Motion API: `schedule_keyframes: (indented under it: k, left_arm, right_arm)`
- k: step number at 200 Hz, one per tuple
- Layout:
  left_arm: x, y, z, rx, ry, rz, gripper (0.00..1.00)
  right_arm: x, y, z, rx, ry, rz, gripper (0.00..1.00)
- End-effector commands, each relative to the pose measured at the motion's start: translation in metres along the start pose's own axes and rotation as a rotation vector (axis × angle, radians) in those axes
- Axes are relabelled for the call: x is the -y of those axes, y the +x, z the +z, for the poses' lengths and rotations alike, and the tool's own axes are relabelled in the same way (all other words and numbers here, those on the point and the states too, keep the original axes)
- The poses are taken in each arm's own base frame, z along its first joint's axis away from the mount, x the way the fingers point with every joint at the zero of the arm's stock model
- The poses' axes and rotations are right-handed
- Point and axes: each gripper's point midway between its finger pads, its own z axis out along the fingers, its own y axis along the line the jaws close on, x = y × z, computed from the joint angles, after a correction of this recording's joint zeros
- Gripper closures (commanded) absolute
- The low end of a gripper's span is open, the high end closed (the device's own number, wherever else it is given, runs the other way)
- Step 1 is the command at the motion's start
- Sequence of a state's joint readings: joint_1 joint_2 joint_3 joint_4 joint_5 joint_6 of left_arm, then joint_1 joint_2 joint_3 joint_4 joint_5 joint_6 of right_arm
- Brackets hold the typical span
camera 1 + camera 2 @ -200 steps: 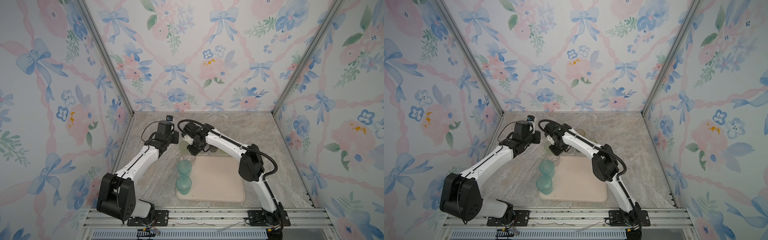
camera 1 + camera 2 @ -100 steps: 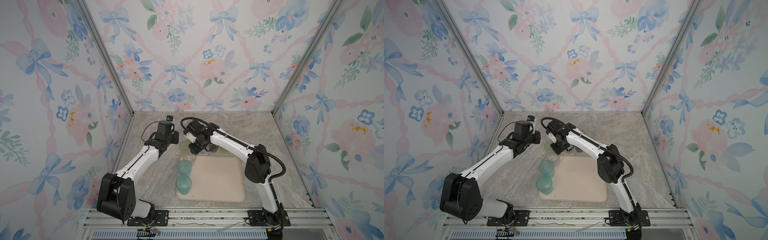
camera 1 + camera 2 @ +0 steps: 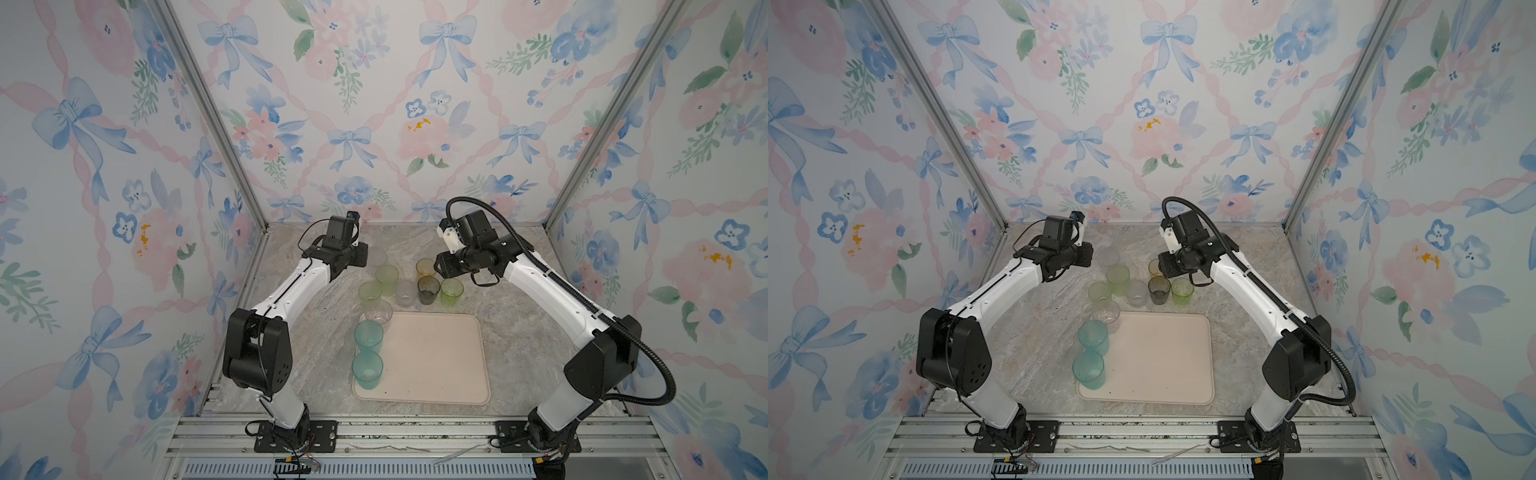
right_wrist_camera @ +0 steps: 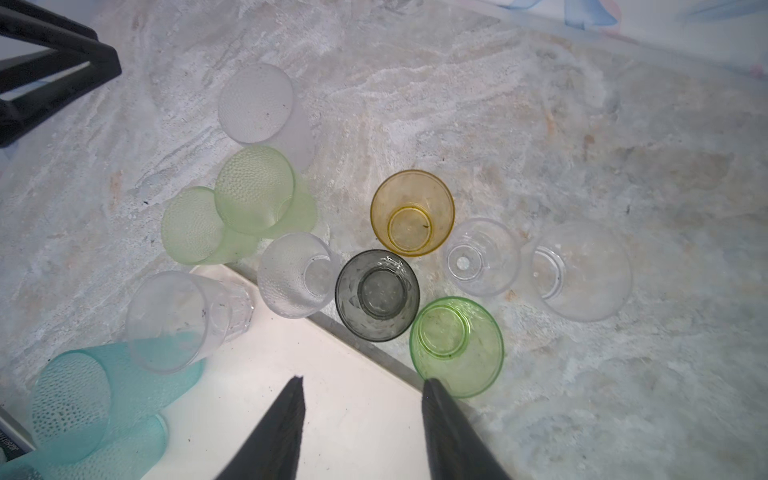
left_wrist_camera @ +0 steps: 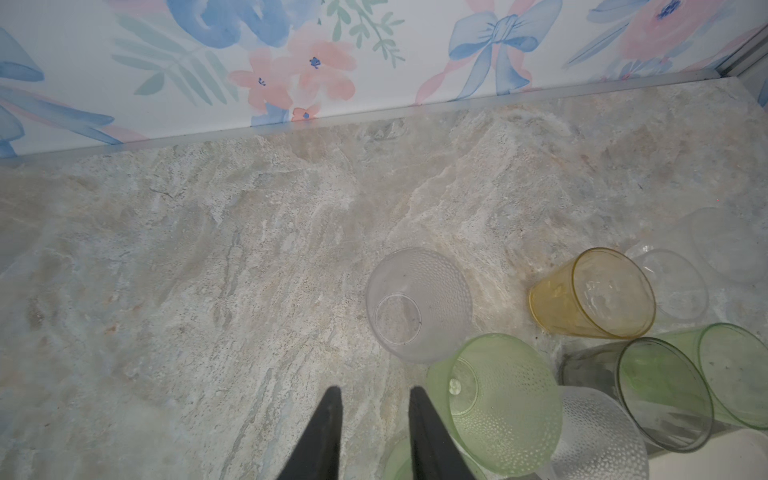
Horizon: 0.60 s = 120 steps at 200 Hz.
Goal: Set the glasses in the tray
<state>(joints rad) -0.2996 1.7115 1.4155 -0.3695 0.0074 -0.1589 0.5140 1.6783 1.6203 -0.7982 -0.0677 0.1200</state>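
Along the tray's (image 3: 436,365) left rim stand two teal glasses (image 3: 368,334); most other glasses (image 3: 428,289) crowd the tabletop (image 3: 519,332) beyond its far edge. Left claw (image 5: 375,390) narrowly parted, right claw (image 4: 363,379) spread; both empty.

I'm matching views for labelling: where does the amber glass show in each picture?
In a top view: amber glass just beyond the smoky grey glass.
In a top view: same spot, partly hidden.
Left wrist: in view, beside the grey one.
Right wrist: near the middle.
Shared landmark: the smoky grey glass adjoining it.
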Motion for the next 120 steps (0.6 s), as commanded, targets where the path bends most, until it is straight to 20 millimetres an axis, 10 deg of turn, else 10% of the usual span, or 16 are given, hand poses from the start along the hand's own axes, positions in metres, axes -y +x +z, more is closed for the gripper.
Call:
schedule_keyframes:
  k: [1, 120]
  left_arm:
    - [0.005, 0.015, 0.015, -0.103, 0.040, 0.023, 0.69]
    - [0.002, 0.023, 0.070, -0.181, 0.026, 0.037, 0.73]
  right_arm:
    - [0.010, 0.005, 0.002, 0.003, 0.009, 0.038, 0.50]
    - [0.025, 0.011, 0.007, 0.004, 0.009, 0.073, 0.50]
